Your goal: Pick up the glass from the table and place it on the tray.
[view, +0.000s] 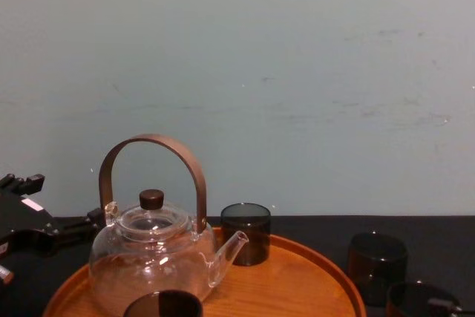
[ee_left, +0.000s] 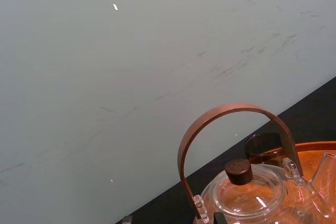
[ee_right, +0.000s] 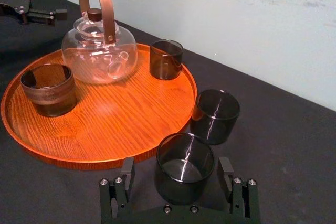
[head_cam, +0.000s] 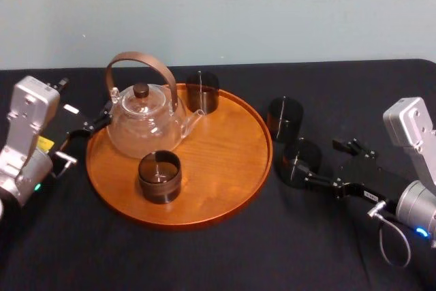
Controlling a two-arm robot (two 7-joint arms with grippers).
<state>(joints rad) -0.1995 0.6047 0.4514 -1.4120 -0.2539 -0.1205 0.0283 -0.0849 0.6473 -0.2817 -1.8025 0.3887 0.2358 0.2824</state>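
Four dark smoked-glass tumblers stand upright. Two are on the large round orange-brown wooden tray: the rear tumbler at its 12 o'clock rim and the front tumbler at 7 o'clock. A clear glass teapot with an arched brown handle sits at 10 o'clock. On the black cloth-covered table, just off the tray, the far table tumbler is at 2 o'clock and the near table tumbler at 4 o'clock. The right gripper has its fingers spread wide either side of the near table tumbler, not clamping it. The left gripper rests spread and empty by the tray's 9 o'clock rim.
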